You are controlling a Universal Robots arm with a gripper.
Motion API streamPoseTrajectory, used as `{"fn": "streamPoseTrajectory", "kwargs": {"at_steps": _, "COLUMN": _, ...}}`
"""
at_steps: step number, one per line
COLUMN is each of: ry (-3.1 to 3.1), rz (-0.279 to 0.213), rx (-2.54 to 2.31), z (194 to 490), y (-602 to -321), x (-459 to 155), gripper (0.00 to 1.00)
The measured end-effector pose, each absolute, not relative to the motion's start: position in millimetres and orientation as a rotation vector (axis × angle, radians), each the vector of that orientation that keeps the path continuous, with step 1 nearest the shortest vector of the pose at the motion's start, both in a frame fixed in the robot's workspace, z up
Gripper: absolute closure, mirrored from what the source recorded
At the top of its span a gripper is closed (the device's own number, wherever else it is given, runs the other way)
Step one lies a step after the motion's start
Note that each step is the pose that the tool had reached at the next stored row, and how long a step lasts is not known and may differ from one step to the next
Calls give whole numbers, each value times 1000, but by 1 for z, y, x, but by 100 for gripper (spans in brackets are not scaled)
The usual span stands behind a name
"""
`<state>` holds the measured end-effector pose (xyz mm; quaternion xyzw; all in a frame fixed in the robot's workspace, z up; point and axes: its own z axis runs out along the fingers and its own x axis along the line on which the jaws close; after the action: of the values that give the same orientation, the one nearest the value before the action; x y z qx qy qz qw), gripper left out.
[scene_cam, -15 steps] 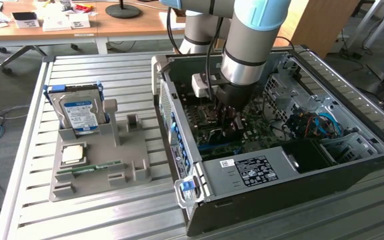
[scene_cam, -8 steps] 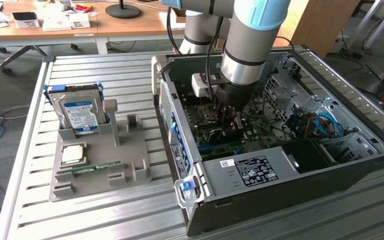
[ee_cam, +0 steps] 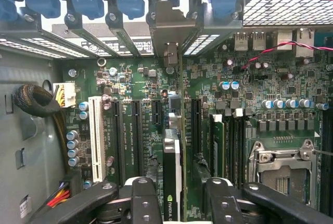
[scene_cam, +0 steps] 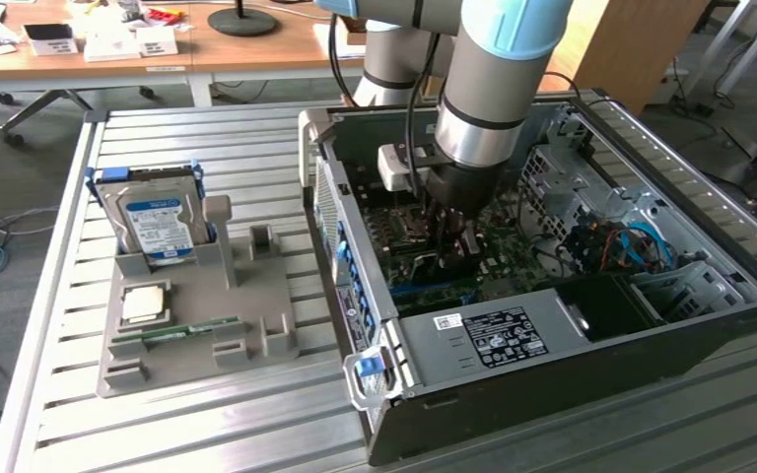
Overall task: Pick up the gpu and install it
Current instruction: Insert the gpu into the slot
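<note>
Slatted grey metal forms the worktop (scene_cam: 221,434), ribbed along its length. Toward the exterior view's left sits a moulded grey plastic fixture (scene_cam: 194,325) with upright slots; a silver, blue-labelled hard drive (scene_cam: 158,219) stands on edge in it, a square processor chip (scene_cam: 142,304) lies flat below, and a narrow green RAM stick (scene_cam: 174,332) lies beside that. Further toward the exterior view's right lies an open black computer case (scene_cam: 550,325), its green motherboard (ee_cam: 260,83) crowded with slots and small cylindrical capacitors. The arm reaches down into the case. In the wrist view the end effector (ee_cam: 174,193) has its dark, bolted fingers (ee_cam: 143,198) set partly apart and astride the gpu (ee_cam: 173,177), a thin dark card held on edge. The card stands over the expansion slots, its silver bracket (ee_cam: 169,26) up against the case's rear openings.
</note>
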<state>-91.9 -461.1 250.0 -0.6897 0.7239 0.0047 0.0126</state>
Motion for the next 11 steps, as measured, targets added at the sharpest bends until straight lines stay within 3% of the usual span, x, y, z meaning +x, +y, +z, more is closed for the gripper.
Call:
{"fn": "streamPoseTrajectory", "kwargs": {"at_steps": 3, "ry": 2256, "rz": 14, "rx": -2150, "z": 250, "y": -461, "x": -92, "gripper": 61}}
{"fn": "streamPoseTrajectory", "kwargs": {"at_steps": 6, "ry": 2256, "rz": 14, "rx": -2150, "z": 250, "y": -461, "x": -92, "gripper": 73}}
{"fn": "streamPoseTrajectory", "kwargs": {"at_steps": 11, "ry": 2256, "rz": 14, "rx": -2150, "z": 250, "y": -461, "x": -92, "gripper": 73}}
